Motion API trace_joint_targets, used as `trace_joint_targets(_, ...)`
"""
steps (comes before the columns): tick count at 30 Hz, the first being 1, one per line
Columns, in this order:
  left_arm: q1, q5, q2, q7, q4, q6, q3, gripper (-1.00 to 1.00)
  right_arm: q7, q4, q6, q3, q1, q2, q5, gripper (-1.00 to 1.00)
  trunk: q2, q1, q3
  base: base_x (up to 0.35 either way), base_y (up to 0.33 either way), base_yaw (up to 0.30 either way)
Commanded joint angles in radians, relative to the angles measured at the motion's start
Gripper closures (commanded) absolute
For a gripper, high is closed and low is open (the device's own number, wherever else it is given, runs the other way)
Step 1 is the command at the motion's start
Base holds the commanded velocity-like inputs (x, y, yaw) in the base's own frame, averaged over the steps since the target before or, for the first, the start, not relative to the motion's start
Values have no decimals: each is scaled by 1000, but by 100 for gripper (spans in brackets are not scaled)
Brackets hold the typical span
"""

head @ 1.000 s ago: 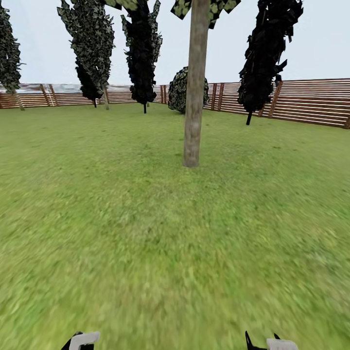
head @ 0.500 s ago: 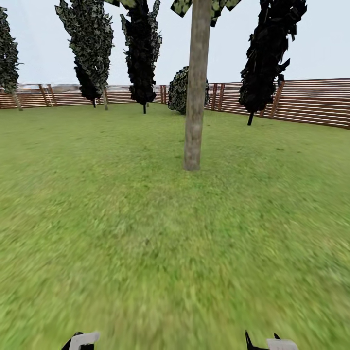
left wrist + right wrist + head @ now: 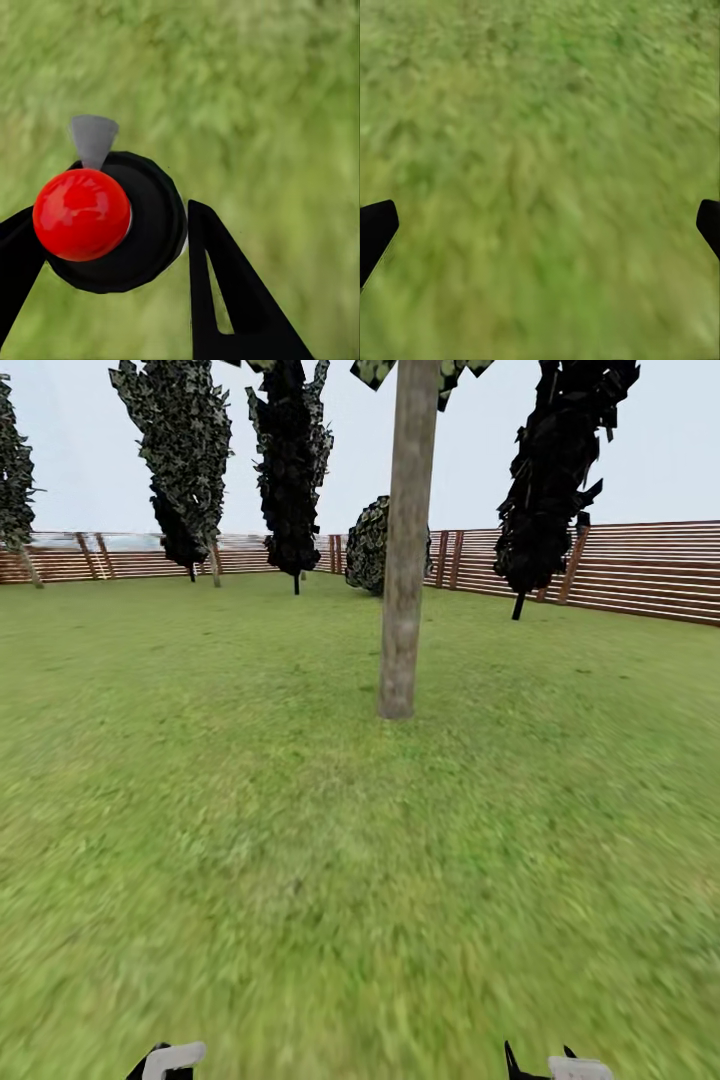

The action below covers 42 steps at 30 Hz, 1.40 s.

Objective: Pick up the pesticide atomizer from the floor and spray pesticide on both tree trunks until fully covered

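Note:
A tree with a thick, bare grey-brown trunk stands straight ahead on the green lawn, a few metres off, its leaves cut off by the picture's top. In the left wrist view my left gripper is shut on the pesticide atomizer, a black round body with a glossy red ball on top and a grey cone nozzle, held over the grass. My right gripper hangs open over bare grass, its black fingertips far apart. Both arm ends peek in at the head view's lower edge.
A brown slat fence rings the lawn at the back and right. Dark slim cypress-like trees and a round bush stand along it. Another dark tree rises right of the trunk. Open grass lies between me and the trunk.
The whole head view has shifted: the trunk's base sits slightly lower and nearer, so the camera has moved forward. Both grippers keep their places in the picture.

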<state>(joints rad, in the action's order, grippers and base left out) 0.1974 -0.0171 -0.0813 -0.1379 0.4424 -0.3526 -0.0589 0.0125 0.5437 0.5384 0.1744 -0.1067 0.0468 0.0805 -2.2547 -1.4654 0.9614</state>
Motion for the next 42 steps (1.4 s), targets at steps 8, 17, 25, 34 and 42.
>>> trace_joint_targets(8,1,-2,0,-2,-1,-3,0,100,2,-1,3,5,-1,0,8,-100,0,0,1,338,0,0)
trace_joint_targets(17,1,-2,0,-2,-1,-3,-1,100,3,-1,2,5,-1,0,10,-100,0,0,1,339,0,-46)
trace_joint_targets(25,1,-2,0,-2,-1,-3,0,100,3,-1,2,5,-1,0,10,-100,0,0,1,338,0,-276)
trace_joint_targets(34,1,-1,0,-2,-1,-3,0,100,3,-1,2,5,-1,0,10,-100,0,0,1,339,0,-80)
trace_joint_targets(42,1,-1,0,-2,-1,-3,1,100,3,-1,2,4,-1,0,10,-100,0,0,1,338,0,-1)
